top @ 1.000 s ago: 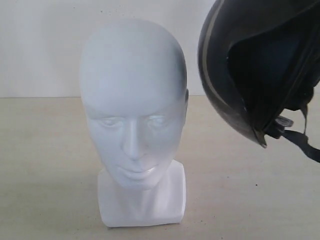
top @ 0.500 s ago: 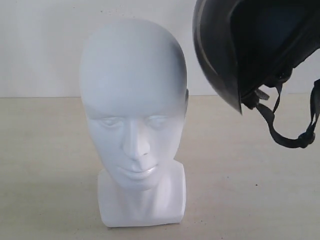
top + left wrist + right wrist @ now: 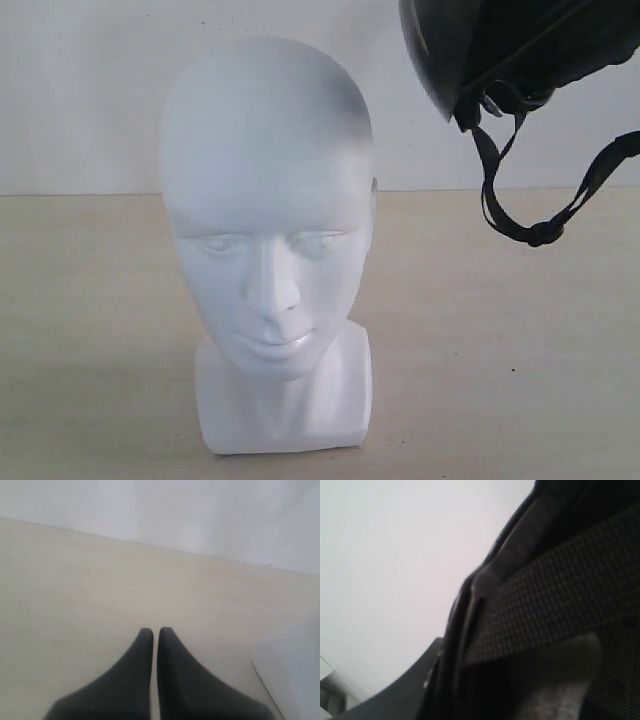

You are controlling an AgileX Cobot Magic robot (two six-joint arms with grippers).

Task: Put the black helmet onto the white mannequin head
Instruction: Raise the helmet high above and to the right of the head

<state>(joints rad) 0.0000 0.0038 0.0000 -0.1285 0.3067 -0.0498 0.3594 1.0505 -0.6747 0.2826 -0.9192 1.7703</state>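
One looped black strap (image 3: 540,232) dangles from the matte black helmet (image 3: 500,40), aloft on the right arm's side of the glossy white plastic mannequin head (image 3: 265,200), which stands upright on the pale tabletop (image 3: 500,350). The left gripper (image 3: 155,630) is pinched nearly closed and empty; the right gripper holds the helmet.

A pale cream desk (image 3: 520,400) with faint grain and a few dark specks meets a plain white wall (image 3: 80,100) along a straight, level seam. Soft, even light washes both surfaces, leaving only weak shadows on the desk. The left wrist view shows the same pale top running to that wall.
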